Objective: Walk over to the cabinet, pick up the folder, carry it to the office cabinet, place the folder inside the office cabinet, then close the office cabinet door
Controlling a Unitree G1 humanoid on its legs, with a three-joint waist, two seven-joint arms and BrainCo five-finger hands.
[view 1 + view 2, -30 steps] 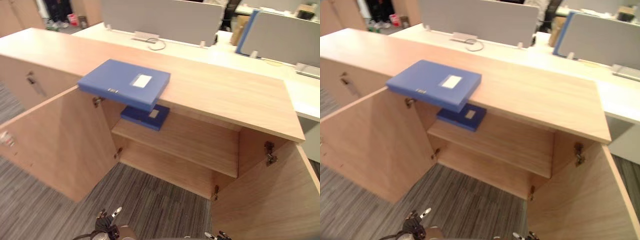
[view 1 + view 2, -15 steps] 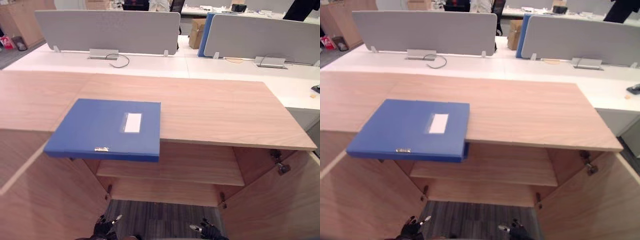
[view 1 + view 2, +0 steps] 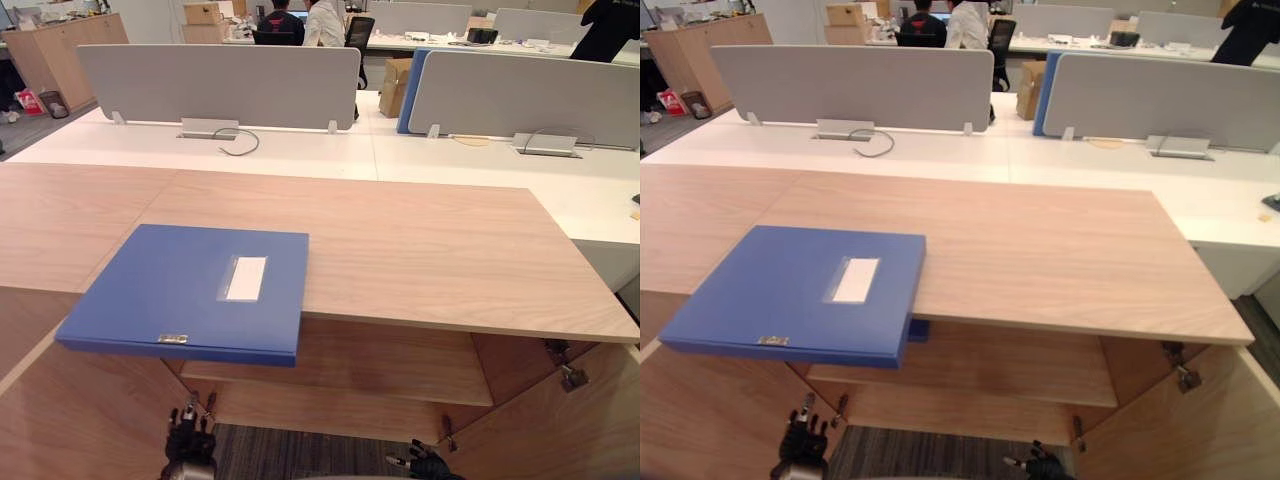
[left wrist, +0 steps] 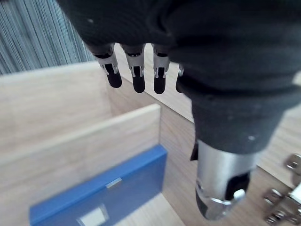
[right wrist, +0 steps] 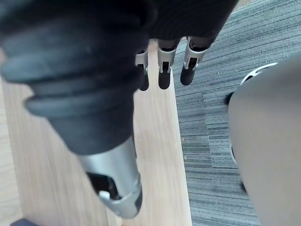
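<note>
Two doors of the cabinet stand wide, left door at lower left, right door at lower right, the shelf open between them. The blue folder lies flat on the cabinet top, left of centre, its near edge overhanging the front. A second folder lies on the shelf. At the bottom edge, left hand and right hand hang straight-fingered, holding nothing.

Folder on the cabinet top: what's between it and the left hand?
Open air, in the left eye view: the left hand hangs below the overhanging folder, the shelf behind.
</note>
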